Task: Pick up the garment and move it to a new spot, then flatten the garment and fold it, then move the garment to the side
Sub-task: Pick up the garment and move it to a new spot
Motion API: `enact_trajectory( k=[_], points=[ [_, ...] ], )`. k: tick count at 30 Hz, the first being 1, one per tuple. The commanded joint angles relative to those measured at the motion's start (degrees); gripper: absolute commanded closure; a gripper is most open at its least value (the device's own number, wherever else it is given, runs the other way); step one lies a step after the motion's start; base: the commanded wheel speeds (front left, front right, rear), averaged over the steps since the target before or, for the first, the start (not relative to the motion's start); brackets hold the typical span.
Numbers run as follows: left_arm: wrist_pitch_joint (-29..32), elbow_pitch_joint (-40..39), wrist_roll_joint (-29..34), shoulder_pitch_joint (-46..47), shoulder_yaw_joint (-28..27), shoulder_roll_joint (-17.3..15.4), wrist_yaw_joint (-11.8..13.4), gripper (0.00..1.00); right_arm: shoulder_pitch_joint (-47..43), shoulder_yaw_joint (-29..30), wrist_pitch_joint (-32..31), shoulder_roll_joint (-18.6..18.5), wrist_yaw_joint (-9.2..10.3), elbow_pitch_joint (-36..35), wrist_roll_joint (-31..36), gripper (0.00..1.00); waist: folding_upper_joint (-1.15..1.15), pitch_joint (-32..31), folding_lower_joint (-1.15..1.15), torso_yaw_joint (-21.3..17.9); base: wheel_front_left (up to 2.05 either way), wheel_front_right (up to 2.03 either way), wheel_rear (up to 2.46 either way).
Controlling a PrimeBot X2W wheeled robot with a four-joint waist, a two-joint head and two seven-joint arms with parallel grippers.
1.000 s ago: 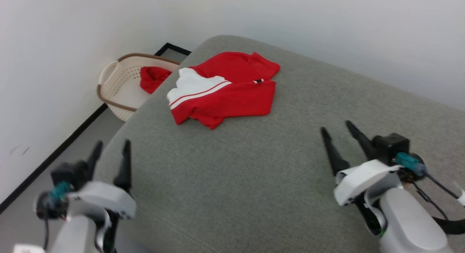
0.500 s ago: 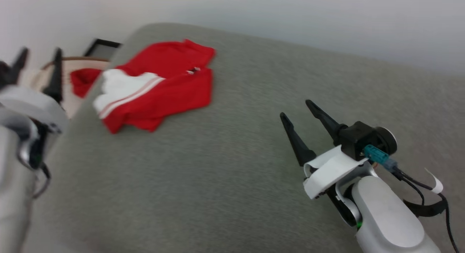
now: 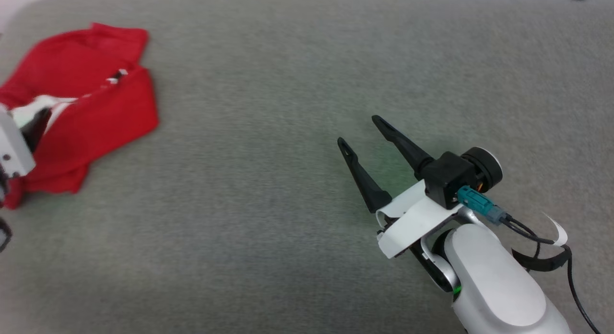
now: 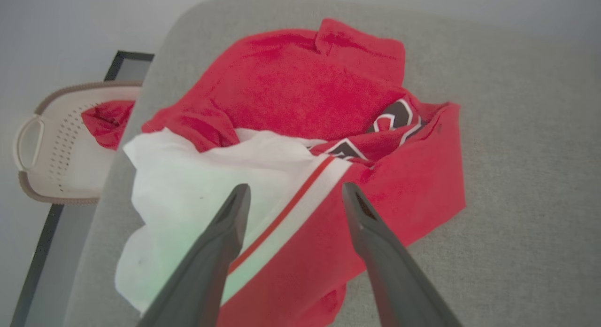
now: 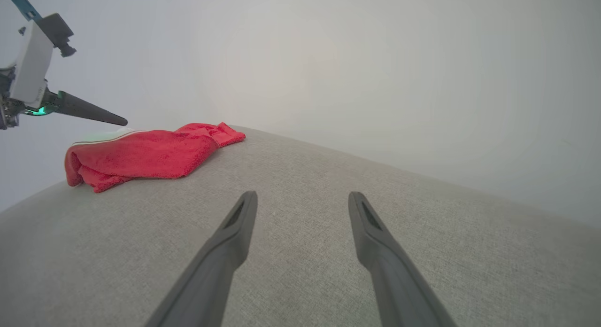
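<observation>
On the wide grey cushion (image 3: 288, 219) before you, one garment (image 4: 291, 97) lies bunched near the far left corner, red body folded over a white sleeve with a red stripe. Its black, white-outlined figures are caught in a crease. You can make out only fragments, and none of them reads as a letter or number.

Beyond the cushion's left edge, one pale perforated basket (image 4: 61, 167) stands on the floor with one plain red cloth (image 4: 105, 122) in it.

Your two grippers each show two dark fingers. The left gripper (image 4: 296, 187) hangs just above the white sleeve and striped trim, jaws spread wide and holding nothing. From the right wrist view, its one visible finger stands just clear of the fabric. The right gripper (image 3: 359, 130) hovers over bare cushion well to the right of the garment, jaws likewise spread and empty.

A second ago the head view took in the wall, the basket and both grippers low at the near edge. The camera has since swung right and down, putting the garment at the left margin. The left arm has reached out over it. The garment keeps the same folded shape.
</observation>
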State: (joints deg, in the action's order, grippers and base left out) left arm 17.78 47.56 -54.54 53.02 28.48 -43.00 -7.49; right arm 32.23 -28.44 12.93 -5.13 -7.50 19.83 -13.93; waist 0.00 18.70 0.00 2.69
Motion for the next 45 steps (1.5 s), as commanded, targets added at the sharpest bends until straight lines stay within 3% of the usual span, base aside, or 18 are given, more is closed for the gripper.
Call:
enact_trajectory(
  k=[1, 8, 19, 20, 21, 22, 23, 30, 40, 45],
  points=[
    [2.46, 0.3, -2.06, 0.19, 1.11, -1.34, 0.03, 0.0, 0.72, -0.61, -0.34, 0.26, 0.02, -0.84, 0.44, 0.0, 0.0, 5.26, 0.0, -5.59, 0.0, 0.0, 0.0],
    [6.79, 2.57, -10.26, -2.24, 3.29, -4.8, 0.02, 0.0, 0.42, -0.04, -2.57, 0.66, 0.02, -5.42, 2.33, 0.0, 0.0, 9.26, 0.0, -8.8, 0.0, 0.0, 0.0],
    [11.4, 3.2, -17.03, -5.98, 8.9, -2.34, 0.14, 0.0, -1.9, 0.9, -6.19, 1.11, 0.02, -11.73, 5.19, 0.0, 0.0, 11.63, 0.0, -9.2, 0.0, 0.0, 0.0],
    [11.48, 2.99, -17.43, -5.91, 9.36, -2.15, 0.14, 0.09, -1.95, 0.86, -6.35, 1.12, 0.02, -12.1, 5.26, 0.0, 0.0, 11.71, 0.0, -9.18, 0.0, 0.0, 0.0],
    [10.96, 2.46, -17.73, -5.71, 9.66, -2.01, 0.13, 0.51, -1.99, 0.91, -6.7, 1.13, 0.02, -12.45, 5.42, 0.0, 0.0, 11.79, 0.0, -9.14, 0.0, 0.0, 0.0],
    [9.96, 2.0, -18.06, -5.38, 9.76, -1.99, 0.1, 0.85, -2.06, 1.01, -6.85, 1.13, 0.02, -12.75, 5.55, 0.0, 0.0, 11.85, 0.0, -9.08, 0.0, 0.0, 0.0],
    [9.05, 1.49, -18.28, -4.96, 9.98, -2.05, 0.07, 1.0, -2.15, 1.09, -7.09, 1.14, 0.02, -12.99, 5.61, 0.0, 0.0, 11.79, 0.0, -8.99, 0.0, 0.0, 0.0],
    [1.87, 1.28, -17.52, -3.19, 11.32, -3.58, 0.0, 1.0, -2.73, 1.42, -7.15, 0.79, 0.02, -13.17, 5.19, 0.0, 0.0, 9.47, 0.0, -7.88, 0.0, 0.0, 0.0],
    [-12.47, -0.76, -14.55, 1.78, 14.57, -6.32, -0.05, 1.0, -5.73, 3.45, -5.4, -0.15, 0.02, -11.3, 2.43, 0.0, 0.0, 1.54, 0.0, -5.24, 0.0, 0.0, 0.0],
    [-19.13, -4.25, -12.08, 3.84, 17.56, -5.89, -0.05, 1.0, -8.22, 5.47, -4.27, -0.44, 0.02, -10.69, 1.35, 0.0, 0.0, -1.41, 0.0, -5.14, 0.0, 0.0, 0.0]
  ],
)
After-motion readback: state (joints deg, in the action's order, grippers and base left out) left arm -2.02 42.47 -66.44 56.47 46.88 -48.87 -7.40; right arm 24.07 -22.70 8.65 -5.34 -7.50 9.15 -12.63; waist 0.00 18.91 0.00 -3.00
